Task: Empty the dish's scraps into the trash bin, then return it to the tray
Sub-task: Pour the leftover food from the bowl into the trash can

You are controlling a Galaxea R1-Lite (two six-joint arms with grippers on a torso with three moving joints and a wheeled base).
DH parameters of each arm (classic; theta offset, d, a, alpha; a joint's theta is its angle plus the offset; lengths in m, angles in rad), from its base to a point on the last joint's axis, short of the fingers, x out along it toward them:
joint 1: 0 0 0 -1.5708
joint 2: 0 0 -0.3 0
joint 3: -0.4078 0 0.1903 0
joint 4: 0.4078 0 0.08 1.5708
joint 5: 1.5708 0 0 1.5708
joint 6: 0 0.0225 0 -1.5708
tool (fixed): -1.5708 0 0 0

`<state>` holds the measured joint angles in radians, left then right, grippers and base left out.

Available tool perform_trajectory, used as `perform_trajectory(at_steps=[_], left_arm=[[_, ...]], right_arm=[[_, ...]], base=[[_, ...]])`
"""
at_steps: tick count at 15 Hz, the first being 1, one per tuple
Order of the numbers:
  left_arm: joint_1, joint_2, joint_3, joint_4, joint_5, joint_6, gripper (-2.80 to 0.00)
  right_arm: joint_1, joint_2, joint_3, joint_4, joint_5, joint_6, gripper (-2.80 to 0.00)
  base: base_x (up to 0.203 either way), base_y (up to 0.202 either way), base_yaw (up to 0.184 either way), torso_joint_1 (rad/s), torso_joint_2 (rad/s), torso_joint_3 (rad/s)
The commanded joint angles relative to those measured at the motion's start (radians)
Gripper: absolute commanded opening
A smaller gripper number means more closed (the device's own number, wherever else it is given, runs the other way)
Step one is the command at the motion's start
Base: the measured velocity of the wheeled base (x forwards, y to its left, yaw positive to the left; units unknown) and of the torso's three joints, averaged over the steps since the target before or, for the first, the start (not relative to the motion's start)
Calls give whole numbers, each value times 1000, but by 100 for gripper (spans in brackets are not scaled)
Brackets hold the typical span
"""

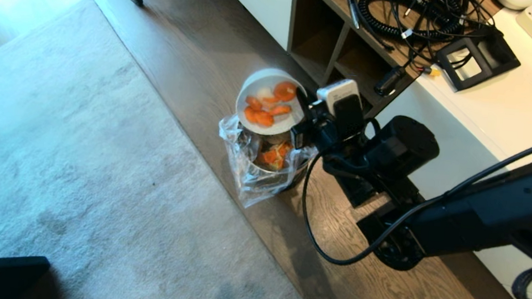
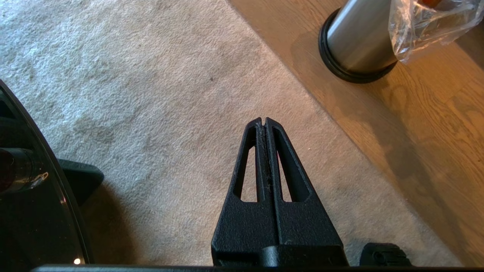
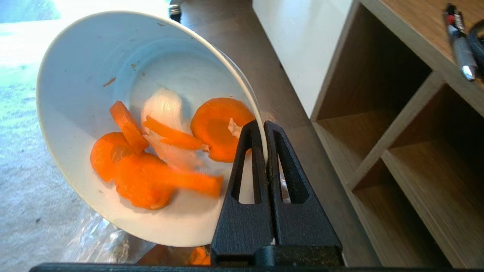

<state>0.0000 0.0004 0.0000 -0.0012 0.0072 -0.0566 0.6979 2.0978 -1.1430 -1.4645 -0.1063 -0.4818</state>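
White dish [image 3: 94, 68], orange scraps [image 3: 143, 181], brushed-silver trash bin [image 2: 359, 41], grey carpet [image 1: 51, 148]

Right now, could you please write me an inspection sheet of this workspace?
Surface: wood floor beside a grey carpet.
Job's things: white bowl tilted above the lined metal trash bin; carrot slices inside the bowl, more in the bin; tray nothing seen.
Clutter: pen on the shelf.
Claws: right claw shut on the bowl's rim; left claw shut, empty, over carpet.
Cables: tangled black cables on the shelf.
Surroundings: open wooden cubbies.
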Motion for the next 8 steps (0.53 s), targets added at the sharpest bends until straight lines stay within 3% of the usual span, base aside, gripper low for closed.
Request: perform_trajectory(at_steps=[1, 8], left_arm=[[0, 0, 0, 0, 0, 0, -280], [0, 0, 0, 0, 0, 0, -280]], right_arm=[[-6, 10, 8, -12, 15, -33, -280], [-93, 27, 5, -72, 197, -161, -280]], base=[[0, 0, 0, 0, 0, 0], [0, 0, 0, 0, 0, 0]])
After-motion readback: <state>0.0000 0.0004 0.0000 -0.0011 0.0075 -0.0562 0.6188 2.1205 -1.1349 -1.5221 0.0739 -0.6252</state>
